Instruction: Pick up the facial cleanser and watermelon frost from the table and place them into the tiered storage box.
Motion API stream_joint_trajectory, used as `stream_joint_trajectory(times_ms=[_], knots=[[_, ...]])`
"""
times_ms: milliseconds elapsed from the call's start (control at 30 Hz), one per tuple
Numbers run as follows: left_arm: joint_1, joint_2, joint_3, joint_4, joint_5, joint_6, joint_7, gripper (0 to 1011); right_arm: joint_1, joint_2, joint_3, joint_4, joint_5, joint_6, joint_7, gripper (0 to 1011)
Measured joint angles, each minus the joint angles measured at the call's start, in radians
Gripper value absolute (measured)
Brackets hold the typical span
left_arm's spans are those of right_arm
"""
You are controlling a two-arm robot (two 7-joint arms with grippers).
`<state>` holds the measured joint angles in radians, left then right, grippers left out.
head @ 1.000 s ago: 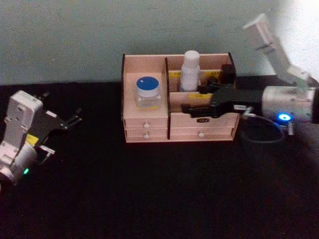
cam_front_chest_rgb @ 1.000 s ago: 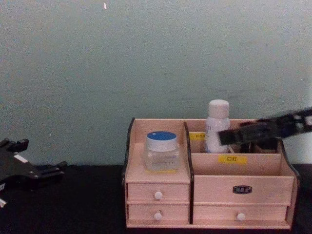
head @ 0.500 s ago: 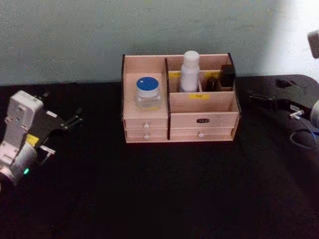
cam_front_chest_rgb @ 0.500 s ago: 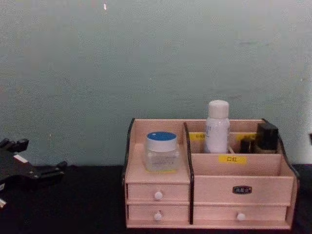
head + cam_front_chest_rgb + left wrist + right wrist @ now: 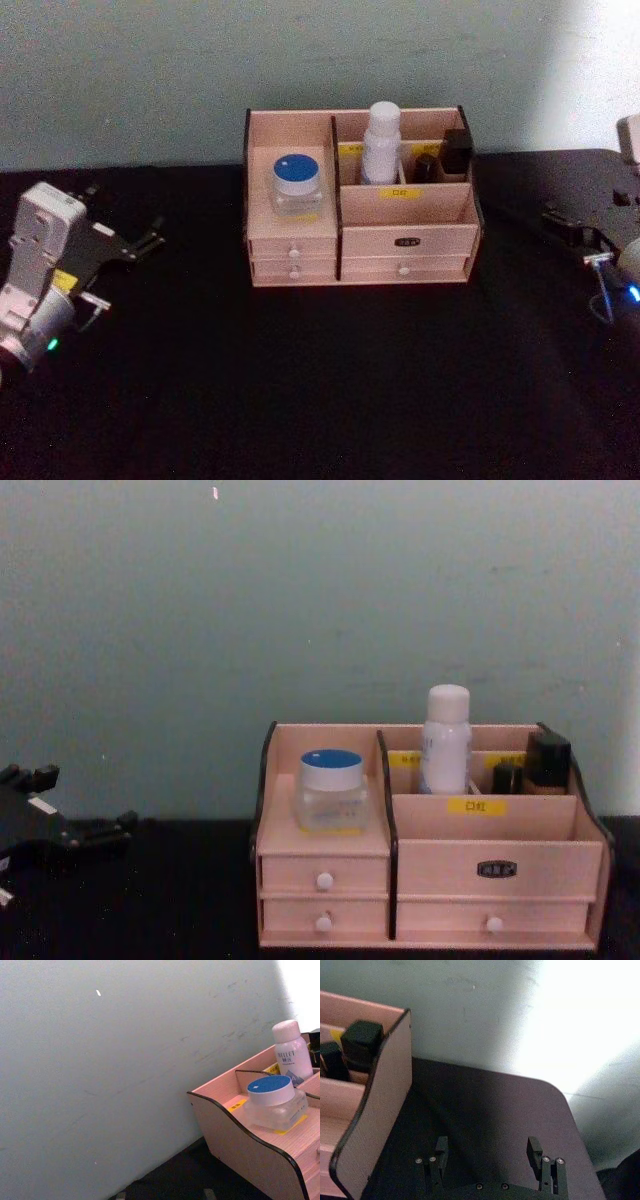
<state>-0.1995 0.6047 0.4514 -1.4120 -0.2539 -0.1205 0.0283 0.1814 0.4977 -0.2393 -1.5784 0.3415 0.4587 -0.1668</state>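
We see tall white cleanser bottle (image 5: 380,140) and blue-lidded frosted jar (image 5: 296,185) seated in pink wooden organiser (image 5: 405,265); right gripper (image 5: 489,1152) spread and empty, left gripper (image 5: 130,243) unclear.

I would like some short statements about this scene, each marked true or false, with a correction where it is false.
1. The tall white cylindrical bottle stands upright in a rear compartment of the pale pink wooden organiser. True.
2. The squat clear jar with the round blue lid lies on the black table. False: it sits on the organiser's left shelf.
3. The right pincer is open and empty. True.
4. The left pincer grips the jar. False: it is beside the organiser, apart from it.
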Motion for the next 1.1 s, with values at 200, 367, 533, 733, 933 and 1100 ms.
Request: stream_joint_trajectory(times_ms=[200, 367, 533, 733, 933, 1100], knots=[[0.0, 0.0, 0.0, 0.0, 0.0, 0.0, 0.0, 1001, 0.002, -0.021, -0.009, 0.036, -0.028, -0.019, -0.017, 1002], [0.0, 0.0, 0.0, 0.0, 0.0, 0.0, 0.0, 1001, 0.002, -0.018, -0.009, 0.033, -0.026, -0.018, -0.016, 1003], [0.0, 0.0, 0.0, 0.0, 0.0, 0.0, 0.0, 1001, 0.002, -0.017, -0.009, 0.029, -0.024, -0.017, -0.013, 1003], [0.0, 0.0, 0.0, 0.0, 0.0, 0.0, 0.0, 1002, 0.002, -0.015, -0.008, 0.028, -0.022, -0.016, -0.012, 1003], [0.0, 0.0, 0.0, 0.0, 0.0, 0.0, 0.0, 1001, 0.002, -0.014, -0.007, 0.026, -0.021, -0.015, -0.011, 1002], [0.0, 0.0, 0.0, 0.0, 0.0, 0.0, 0.0, 1001, 0.002, -0.014, -0.007, 0.025, -0.02, -0.014, -0.01, 1003]])
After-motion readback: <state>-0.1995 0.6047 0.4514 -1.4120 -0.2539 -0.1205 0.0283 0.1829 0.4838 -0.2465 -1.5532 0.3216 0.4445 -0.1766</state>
